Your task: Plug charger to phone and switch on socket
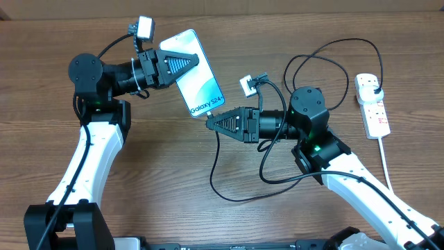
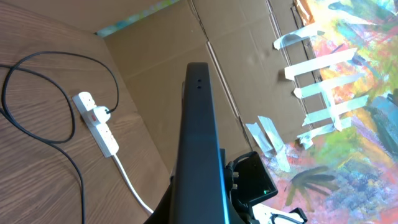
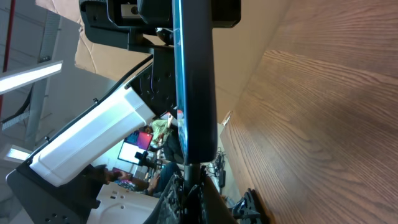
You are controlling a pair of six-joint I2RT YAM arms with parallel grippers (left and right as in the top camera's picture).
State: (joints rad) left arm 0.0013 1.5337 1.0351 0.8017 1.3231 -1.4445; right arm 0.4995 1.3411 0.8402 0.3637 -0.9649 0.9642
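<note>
My left gripper (image 1: 186, 64) is shut on the phone (image 1: 201, 87), held above the table, its light blue screen up and the "Galaxy S24" end toward the right arm. In the left wrist view the phone (image 2: 198, 149) shows edge-on. My right gripper (image 1: 212, 123) is shut on the charger's connector tip (image 3: 192, 171), which meets the phone's lower end (image 3: 194, 87). The black charger cable (image 1: 239, 187) loops over the table to a white plug (image 1: 375, 87) in the white socket strip (image 1: 373, 107) at the right, also in the left wrist view (image 2: 98, 123).
The strip's thick white cord (image 1: 386, 163) runs toward the front right. A cardboard wall (image 2: 236, 68) with tape strips stands behind the table. Both arm bases sit at the front edge.
</note>
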